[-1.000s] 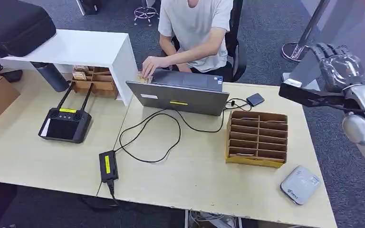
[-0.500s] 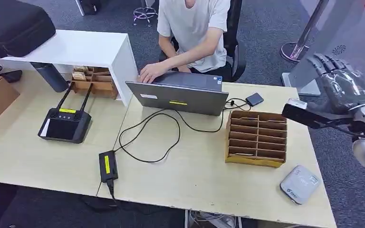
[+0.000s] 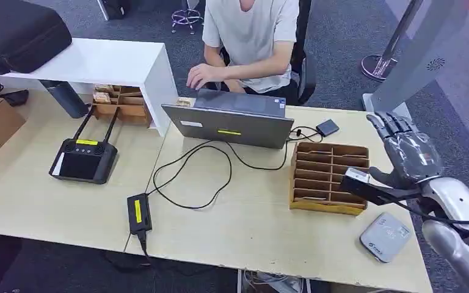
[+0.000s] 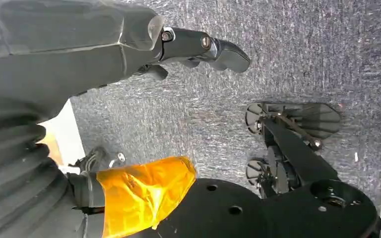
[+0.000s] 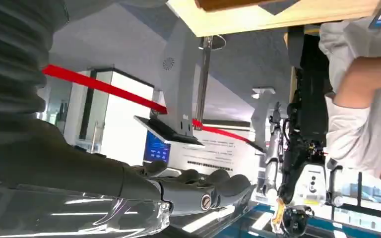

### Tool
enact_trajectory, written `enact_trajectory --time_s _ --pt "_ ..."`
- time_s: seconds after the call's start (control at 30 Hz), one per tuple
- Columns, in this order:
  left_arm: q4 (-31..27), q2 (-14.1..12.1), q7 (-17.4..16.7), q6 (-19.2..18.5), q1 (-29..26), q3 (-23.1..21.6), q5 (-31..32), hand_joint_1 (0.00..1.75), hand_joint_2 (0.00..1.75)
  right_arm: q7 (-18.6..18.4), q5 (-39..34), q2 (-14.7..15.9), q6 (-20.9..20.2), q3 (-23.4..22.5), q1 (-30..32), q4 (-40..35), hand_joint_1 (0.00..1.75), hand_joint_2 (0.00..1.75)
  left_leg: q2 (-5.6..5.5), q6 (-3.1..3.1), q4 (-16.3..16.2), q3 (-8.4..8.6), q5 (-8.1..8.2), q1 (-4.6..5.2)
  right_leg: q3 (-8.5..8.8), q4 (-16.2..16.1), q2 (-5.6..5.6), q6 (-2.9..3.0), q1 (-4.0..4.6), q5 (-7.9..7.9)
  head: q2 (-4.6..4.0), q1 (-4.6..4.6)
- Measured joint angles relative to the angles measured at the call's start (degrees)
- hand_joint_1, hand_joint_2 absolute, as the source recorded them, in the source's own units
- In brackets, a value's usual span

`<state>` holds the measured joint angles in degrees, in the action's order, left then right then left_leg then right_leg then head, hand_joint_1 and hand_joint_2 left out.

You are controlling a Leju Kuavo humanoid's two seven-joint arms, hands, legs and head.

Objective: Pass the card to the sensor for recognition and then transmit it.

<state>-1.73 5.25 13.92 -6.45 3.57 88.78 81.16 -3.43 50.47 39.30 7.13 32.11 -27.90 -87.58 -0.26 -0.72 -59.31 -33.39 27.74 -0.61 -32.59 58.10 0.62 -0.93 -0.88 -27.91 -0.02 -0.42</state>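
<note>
Head view: right hand empty, fingers extended apart, beside card rack; left hand state unclear.

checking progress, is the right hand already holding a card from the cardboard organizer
No, the right hand hovers beside the cardboard organizer with fingers straight and apart, and nothing is between them.

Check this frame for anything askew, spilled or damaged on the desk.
Nothing is spilled or visibly damaged. The white card reader sits skewed at the desk's near right corner, close to the edge. A black cable loops loosely across the desk from the laptop. The right hand hovers beside the slotted cardboard organizer.
</note>
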Motion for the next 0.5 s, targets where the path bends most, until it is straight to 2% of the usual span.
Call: enact_trajectory --time_s 0.3,0.5 --pt "0.0 0.0 -0.1 0.1 0.3 0.0 0.4 0.00 1.75 -0.3 1.1 -1.2 -0.5 -0.5 1.0 0.8 0.00 1.75 0.00 0.00 0.0 0.00 0.00 0.00 0.00 0.0 0.01 0.00 0.00 0.00 0.00 0.00" --pt "0.0 0.0 -0.6 0.5 0.5 0.0 1.3 0.00 1.75 -0.6 3.1 -2.1 -0.9 -1.4 0.1 4.0 0.00 1.75 0.00 0.00 0.0 0.00 0.00 0.00 0.00 0.0 0.01 0.00 -0.01 0.00 -0.02 0.00"
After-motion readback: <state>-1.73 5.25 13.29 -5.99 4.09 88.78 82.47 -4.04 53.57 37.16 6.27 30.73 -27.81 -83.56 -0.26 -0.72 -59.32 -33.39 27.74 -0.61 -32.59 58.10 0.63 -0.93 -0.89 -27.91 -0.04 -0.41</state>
